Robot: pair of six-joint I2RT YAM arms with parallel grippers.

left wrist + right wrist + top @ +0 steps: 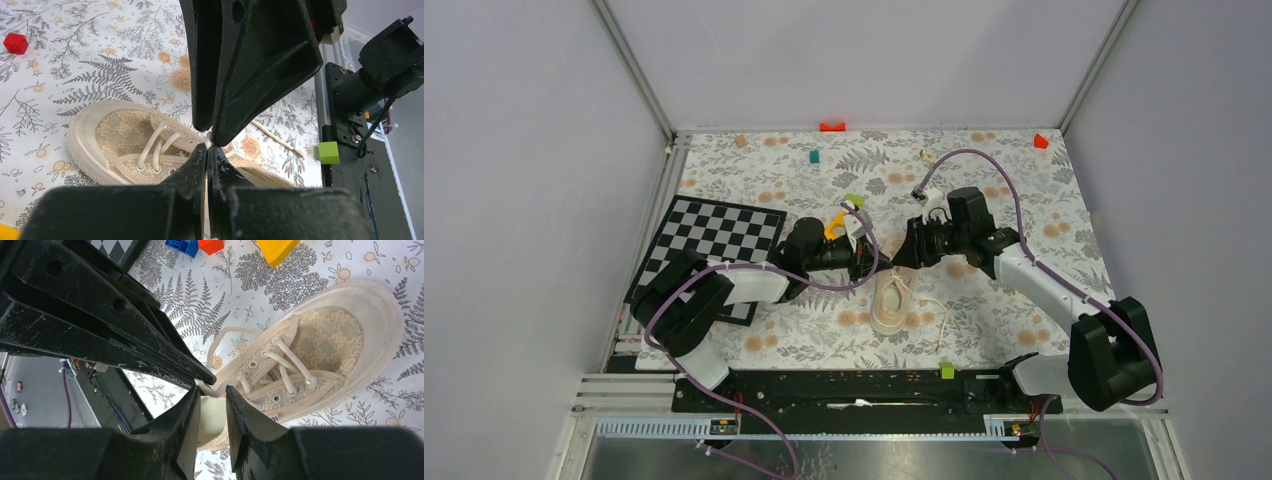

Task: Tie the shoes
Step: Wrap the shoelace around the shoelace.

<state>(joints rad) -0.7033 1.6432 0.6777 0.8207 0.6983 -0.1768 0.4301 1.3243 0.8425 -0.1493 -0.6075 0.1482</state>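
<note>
Sneaker [892, 300] lies on floral mat [1024, 200], centre-front, betw. both grippers. L gripper [207, 150] clenched on lace [209, 389] over the eyelets. R gripper [212, 395] fingers slightly apart at same lace; grip cannot be confirmed.

- Right over the sneaker [892, 300], the left gripper [862, 262] and right gripper [900, 254] are crowding tip to tip, blocking any way down.
- A loose lace [936, 312] is trailing right of the sneaker.
- Left of the sneaker, a chessboard [714, 232] is lying flat.
- Far right of the sneaker, the floral tabletop [1024, 190] is lying open.
</note>
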